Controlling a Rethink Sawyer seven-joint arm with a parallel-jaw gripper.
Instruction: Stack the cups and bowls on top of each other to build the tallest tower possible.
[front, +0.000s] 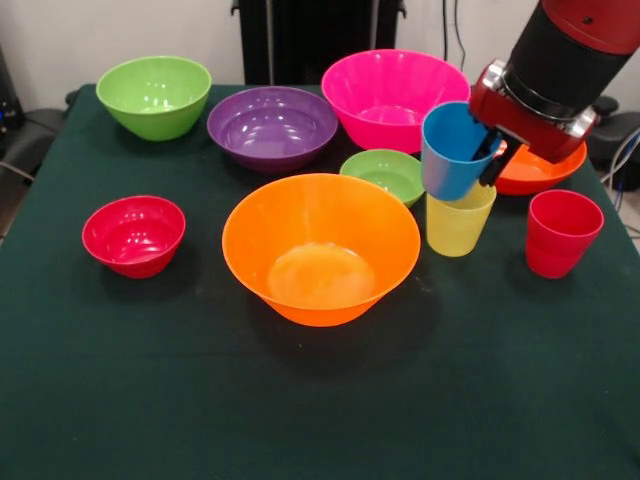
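Glossy plastic bowls (320, 245), translucent cups (458, 150), matt cloth table (150, 380)

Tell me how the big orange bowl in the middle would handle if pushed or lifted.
The big orange bowl looks like thin glossy plastic, so probably light for its size and slippery to pinch. Its base is much narrower than its flared rim, so a push at the rim may tip it. On the dark cloth it likely drags rather than glides.

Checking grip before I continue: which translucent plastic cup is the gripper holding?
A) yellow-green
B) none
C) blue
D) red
C: the gripper is clamped over the rim of the blue translucent plastic cup, tilted above the yellow-green cup; the red cup stands apart.
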